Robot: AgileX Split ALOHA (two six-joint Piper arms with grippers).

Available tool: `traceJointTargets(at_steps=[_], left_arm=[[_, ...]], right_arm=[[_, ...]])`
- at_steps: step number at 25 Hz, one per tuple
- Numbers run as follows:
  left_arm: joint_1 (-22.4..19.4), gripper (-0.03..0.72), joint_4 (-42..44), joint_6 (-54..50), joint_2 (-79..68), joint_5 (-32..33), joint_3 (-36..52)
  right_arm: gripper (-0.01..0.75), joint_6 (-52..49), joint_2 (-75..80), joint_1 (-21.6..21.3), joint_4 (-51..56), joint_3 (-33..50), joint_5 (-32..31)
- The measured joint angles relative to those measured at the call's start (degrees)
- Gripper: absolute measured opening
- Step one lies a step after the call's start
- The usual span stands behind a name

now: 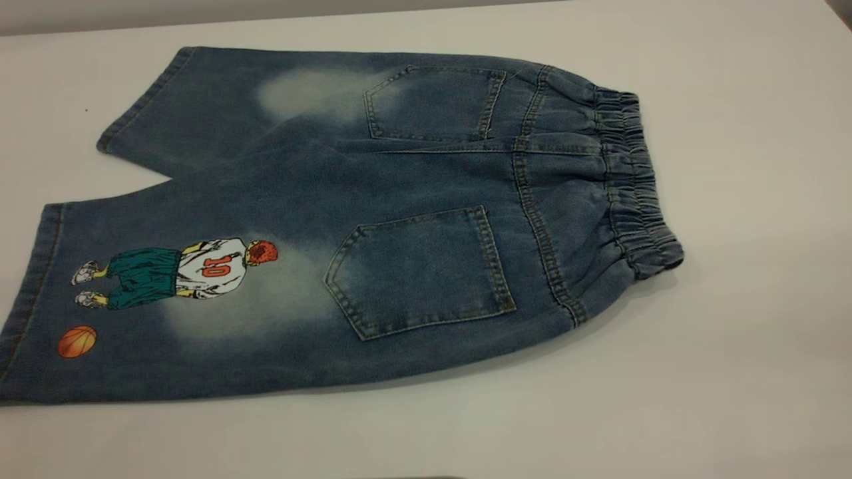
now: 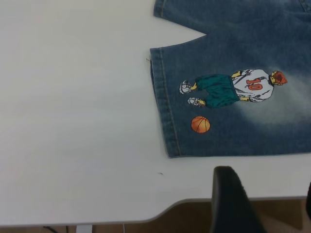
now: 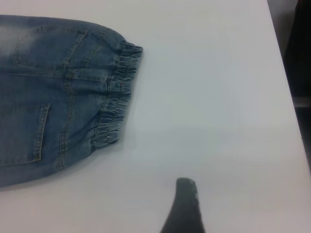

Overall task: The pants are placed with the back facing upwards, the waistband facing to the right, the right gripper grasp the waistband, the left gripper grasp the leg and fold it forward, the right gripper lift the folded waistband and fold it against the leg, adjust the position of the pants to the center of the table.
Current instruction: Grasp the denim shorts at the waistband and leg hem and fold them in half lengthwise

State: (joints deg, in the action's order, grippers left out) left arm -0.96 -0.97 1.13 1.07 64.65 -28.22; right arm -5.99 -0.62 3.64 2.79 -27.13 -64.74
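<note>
The pants (image 1: 399, 219) lie flat on the white table (image 1: 732, 372), back pockets up, legs to the left. The ruched waistband (image 1: 636, 186) is at the right. The near leg carries the basketball-player print (image 1: 193, 269). Neither gripper appears in the exterior view. In the left wrist view my left gripper (image 2: 267, 201) hangs open over the table's near edge, apart from the printed leg's hem (image 2: 165, 107). In the right wrist view my right gripper (image 3: 165, 224) shows one black finger (image 3: 185, 206) over bare table, apart from the waistband (image 3: 119, 92), nothing against it.
The table's near edge (image 2: 146, 213) curves just below the leg hem, with brown floor beyond. The table's right edge (image 3: 286, 73) lies well past the waistband. Bare tabletop surrounds the pants on all sides.
</note>
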Motion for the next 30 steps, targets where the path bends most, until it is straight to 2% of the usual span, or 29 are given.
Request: traceJointTargets(at_steps=[25,30], left_arm=[[0.0,0.339,0.24,-0.11,0.0,-0.23,-0.16],[0.0,0.339,0.6,0.86,-5.27,-8.89,-2.08]], right_arm=[[0.519,-0.18,2.55,0.0,1.52,0.0,0.37],[0.519,0.52,12.65,0.0,8.58,-0.06,3.79]])
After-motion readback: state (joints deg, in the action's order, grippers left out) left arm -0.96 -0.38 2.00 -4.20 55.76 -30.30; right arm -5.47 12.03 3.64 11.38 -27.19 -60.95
